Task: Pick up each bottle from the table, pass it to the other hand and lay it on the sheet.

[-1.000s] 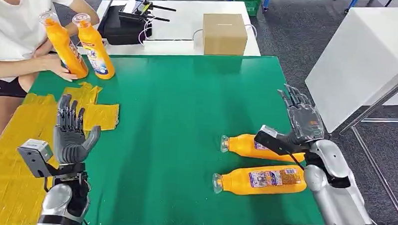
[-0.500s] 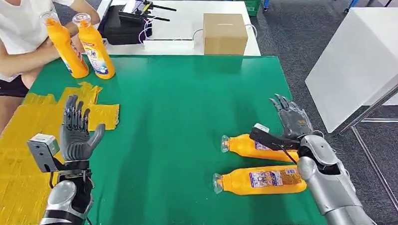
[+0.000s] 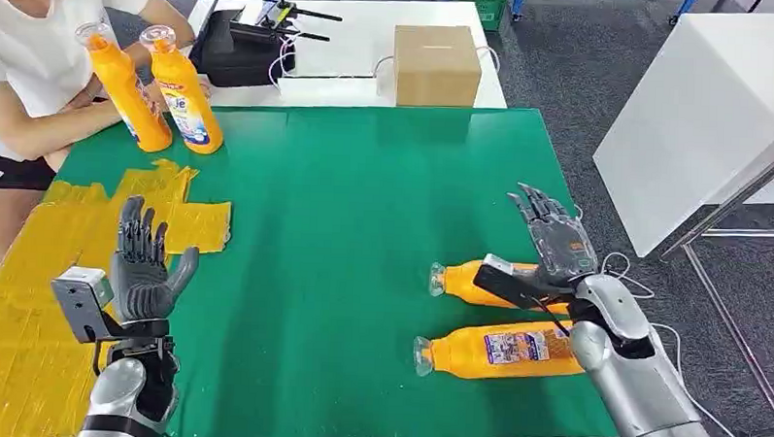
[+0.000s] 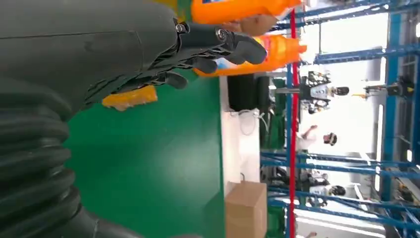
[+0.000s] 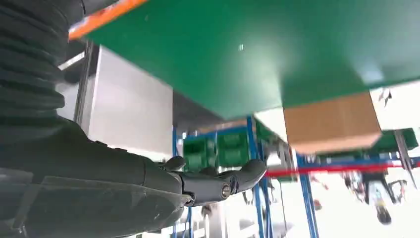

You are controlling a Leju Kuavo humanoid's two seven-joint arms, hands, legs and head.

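2 orange bottles lie on the green tabletop under the empty, spread right hand, the left hand is open too, and they look smooth and slippery, so grab the fat middle.

The table is covered with a smooth, matt green surface that catches a soft sheen under the lights. On its near left lies the yellow sheet, crinkled and slightly shiny like thin plastic film. The bottles lying on the near right are glossy orange plastic with clear caps and printed paper-like labels; the two standing at the far left look the same. The right hand has dark, matt plastic fingers on a brushed silver metal arm. The left hand looks alike. The far box is plain matt brown cardboard.
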